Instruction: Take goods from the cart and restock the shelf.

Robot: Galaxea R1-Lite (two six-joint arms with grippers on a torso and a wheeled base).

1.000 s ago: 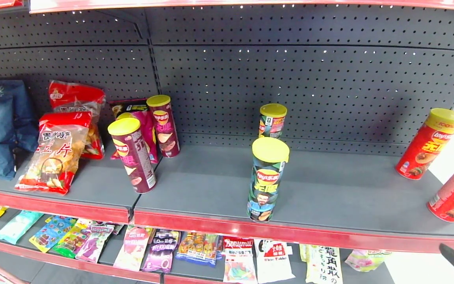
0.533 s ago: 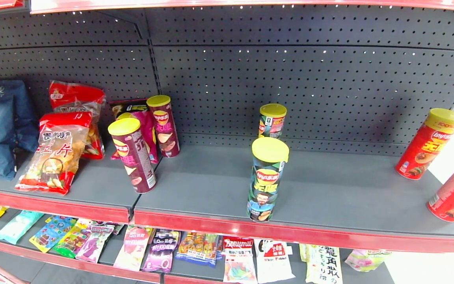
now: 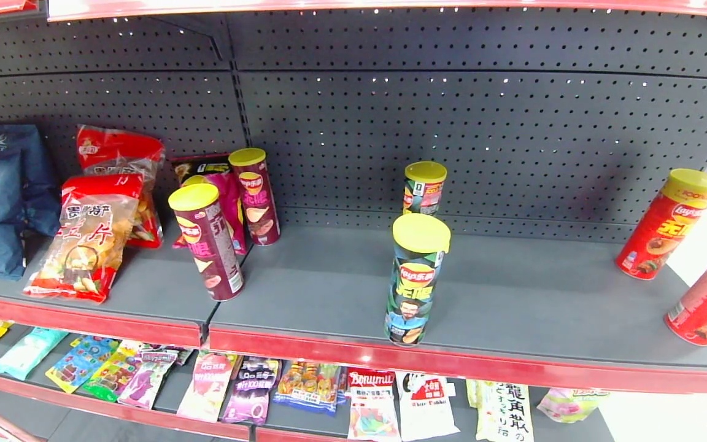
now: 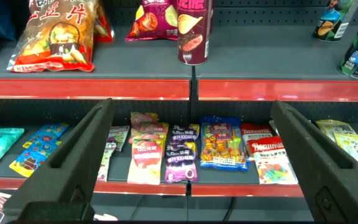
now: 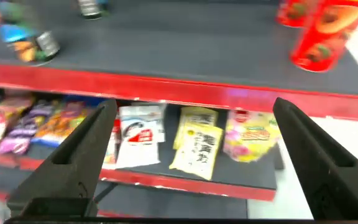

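1. Left gripper: fingers spread wide with nothing between them, parked in front of the candy packets on the lower tier.
2. Right gripper: same deal, wide apart and empty, facing the shelf at its red front lip.
3. On that shelf, two green chip cans stand upright in the middle, one at the front edge and one at the back. Purple cans are on the left, red cans far right.

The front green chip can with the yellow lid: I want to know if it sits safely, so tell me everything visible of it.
The front green chip can is a tall cardboard-looking tube with a dark green wrap showing a face and chips, and a yellow lid shut on top. It stands upright at the grey shelf's front, right behind the red edge strip, touching nothing else. A matching can stands apart behind it.
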